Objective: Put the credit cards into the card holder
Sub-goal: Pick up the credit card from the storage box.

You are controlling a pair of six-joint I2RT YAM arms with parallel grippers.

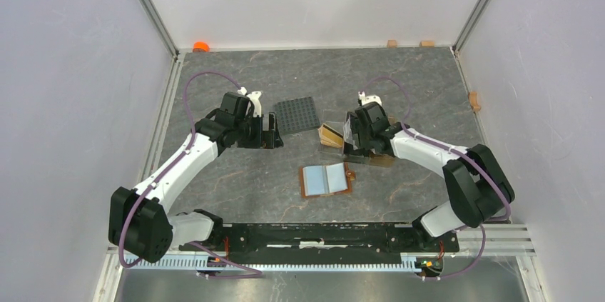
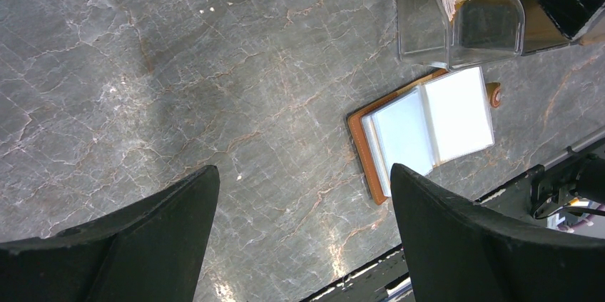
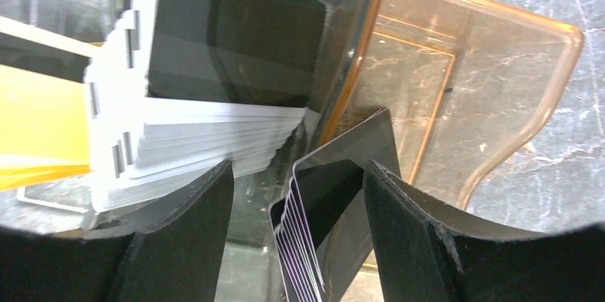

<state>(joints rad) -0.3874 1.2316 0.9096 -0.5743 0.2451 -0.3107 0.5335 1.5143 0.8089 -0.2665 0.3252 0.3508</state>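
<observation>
While right jaws stand parted astride a small stack of dark cards [image 3: 314,245], no pinch shows. These sit on edge in the stand [image 3: 499,88], with a white stack [image 3: 207,138] at 10 o'clock. Judged light, stiff, slick and tightly packed: take one by its top edge, across the flat faces. Left jaws wide apart, empty, above tabletop [image 2: 143,66]. Top view: the holder [image 1: 327,180] lies open at 7 o'clock of stand.

No readable text shows on the credit cards [image 3: 207,141] or card holder [image 2: 428,127].
</observation>
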